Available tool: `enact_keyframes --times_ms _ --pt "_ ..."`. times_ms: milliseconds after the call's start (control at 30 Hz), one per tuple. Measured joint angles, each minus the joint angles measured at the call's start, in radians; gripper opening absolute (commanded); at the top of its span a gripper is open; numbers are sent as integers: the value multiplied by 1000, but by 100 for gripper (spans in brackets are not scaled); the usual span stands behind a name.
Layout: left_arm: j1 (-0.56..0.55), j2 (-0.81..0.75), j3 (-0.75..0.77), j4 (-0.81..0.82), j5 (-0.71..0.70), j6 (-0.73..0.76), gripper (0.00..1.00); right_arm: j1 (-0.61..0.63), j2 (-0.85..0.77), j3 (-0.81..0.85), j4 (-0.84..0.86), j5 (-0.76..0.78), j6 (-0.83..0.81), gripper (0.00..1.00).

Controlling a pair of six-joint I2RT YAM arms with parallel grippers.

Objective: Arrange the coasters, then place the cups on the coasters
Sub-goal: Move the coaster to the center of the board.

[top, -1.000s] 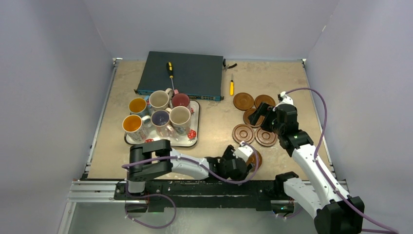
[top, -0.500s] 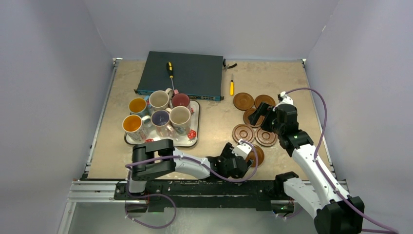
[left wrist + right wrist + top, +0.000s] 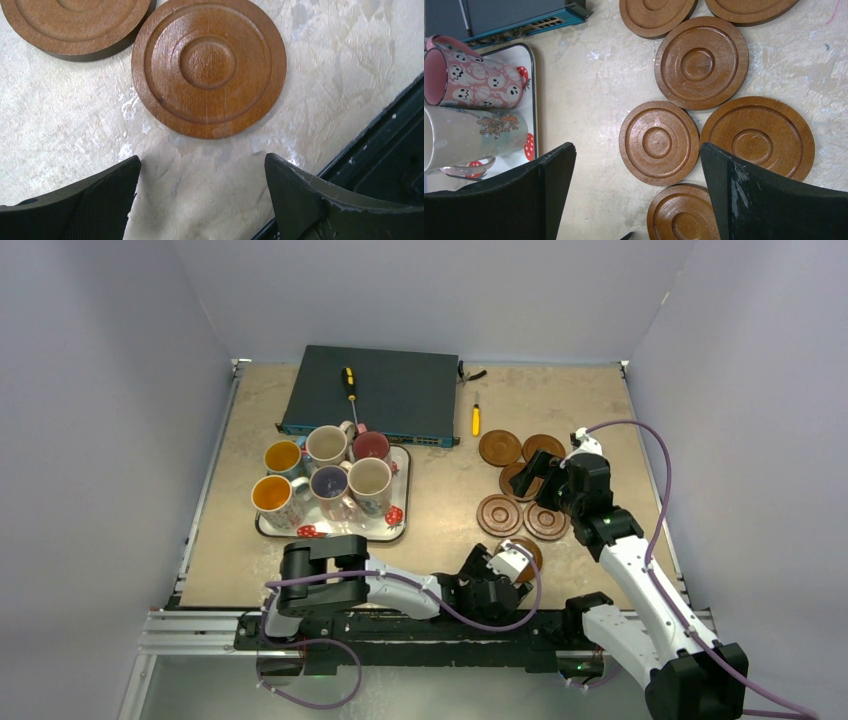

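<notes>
The trouble I'd expect starts with the coasters [image 3: 499,513] themselves. All six lie flat on the right half of the table [image 3: 440,490], bunched so that several rims touch. They are low wooden discs with little edge to pinch, so a finger that comes down slightly off could scrape the tabletop or shove a neighbour instead of lifting anything.

The nearest coaster [image 3: 208,67] sits close to the black rail at the table's near edge, and a careless push could slide it against or over that rail. The left gripper [image 3: 200,197] hangs just short of it, jaws spread, with only bare table between them. The right gripper [image 3: 639,200] hovers over the cluster, fingers wide apart and holding nothing. With both arms working this same patch, they could knock each other.

The cups [image 3: 329,483] wait well to the left, six of them packed on the strawberry-print tray [image 3: 395,525] with handles pointing different ways. Lifting one could clip the next.

The coasters are brown wood with a soft sheen, fine straight grain and turned concentric grooves around a sunken centre dip. The table looks like pale, mottled stone, scuffed white in places. The mugs are glazed ceramic cylinders, and one pink one carries a ghost-and-pumpkin print. I'd judge that glaze slippery to hold. The gripper fingers are matte black and chipped at the edges.
</notes>
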Motion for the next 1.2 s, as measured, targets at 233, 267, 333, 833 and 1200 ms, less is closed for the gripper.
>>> enact_keyframes --times_ms 233,267,333,833,1200 --pt "2 44 61 -24 -45 -48 87 0 0 0 0 0 0 98" --pt "2 45 63 -26 -50 -53 86 0 0 0 0 0 0 98" --pt "2 48 68 -32 -58 -62 84 0 0 0 0 0 0 98" --pt "8 80 112 -43 -77 -64 80 0 0 0 0 0 -1 98" --pt "15 93 128 -40 -80 -62 80 0 -8 0 0 0 -1 98"
